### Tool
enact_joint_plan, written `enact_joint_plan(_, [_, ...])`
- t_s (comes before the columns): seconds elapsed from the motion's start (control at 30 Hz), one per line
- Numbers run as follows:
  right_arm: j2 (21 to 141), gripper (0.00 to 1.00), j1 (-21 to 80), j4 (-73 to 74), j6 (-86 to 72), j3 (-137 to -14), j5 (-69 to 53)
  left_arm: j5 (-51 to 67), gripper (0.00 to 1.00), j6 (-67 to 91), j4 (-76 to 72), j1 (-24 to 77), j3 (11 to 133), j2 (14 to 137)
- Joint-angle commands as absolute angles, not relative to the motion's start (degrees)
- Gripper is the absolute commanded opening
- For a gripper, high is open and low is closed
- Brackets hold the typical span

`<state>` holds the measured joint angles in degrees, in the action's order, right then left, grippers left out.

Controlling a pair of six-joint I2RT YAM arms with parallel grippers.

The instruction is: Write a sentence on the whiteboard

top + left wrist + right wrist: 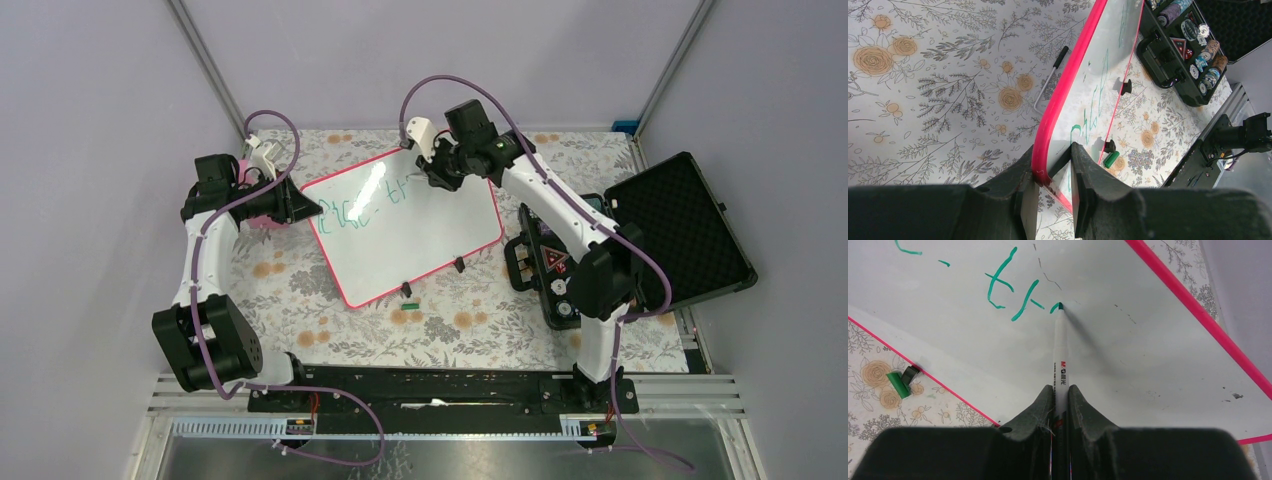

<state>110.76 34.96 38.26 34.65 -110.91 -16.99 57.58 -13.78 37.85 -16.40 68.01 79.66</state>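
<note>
**Q:** The left gripper [1053, 165]: what is it doing?

**A:** It sits at the far left of the table. Its jaws are narrowed onto the left corner of the whiteboard [420, 235], with one finger on each side of the pink-red frame.

**Q:** Where does the whiteboard lie?

**A:** It is in the middle of the floral tablecloth [450, 330], turned at an angle between the two arms. Whether the gripped corner is raised off the cloth cannot be told.

**Q:** Is there writing on it?

**A:** Yes. The sentence [365, 205] runs in thin green scrawl across the board's upper left part. The letters cannot be read.

**Q:** Is anything near the board's lower edge?

**A:** Two small black pieces [459, 264] sit at that edge. A green marker cap [408, 303] lies on the cloth just beside one of them.

**Q:** And the right gripper [1060, 390]?

**A:** It hangs over the board's upper right part, its jaws squeezed onto a white marker [1060, 350]. The marker's green tip touches the board at the end of the last stroke.

**Q:** What is furthest right?

**A:** An open black foam-lined case [680, 230], its tray holding poker chips [1208, 55].
</note>
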Motion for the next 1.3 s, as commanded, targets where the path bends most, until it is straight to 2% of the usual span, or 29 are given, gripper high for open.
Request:
enact_joint_plan(0.0, [111.5, 0.00, 33.7, 37.9, 34.5, -113.3, -15.2, 55.5, 0.00, -18.5, 35.6, -15.8, 68.3, 77.7])
enact_joint_plan(0.6, [108.4, 0.00, 33.2, 37.8, 35.5, -106.1, -17.3, 55.6, 0.00, -18.5, 35.6, -15.8, 68.2, 77.9])
enact_joint_plan(1.27, [111.7, 0.00, 32.2, 37.9, 34.7, -113.0, -14.0, 55.4, 0.00, -18.6, 35.6, -15.8, 68.1, 77.5])
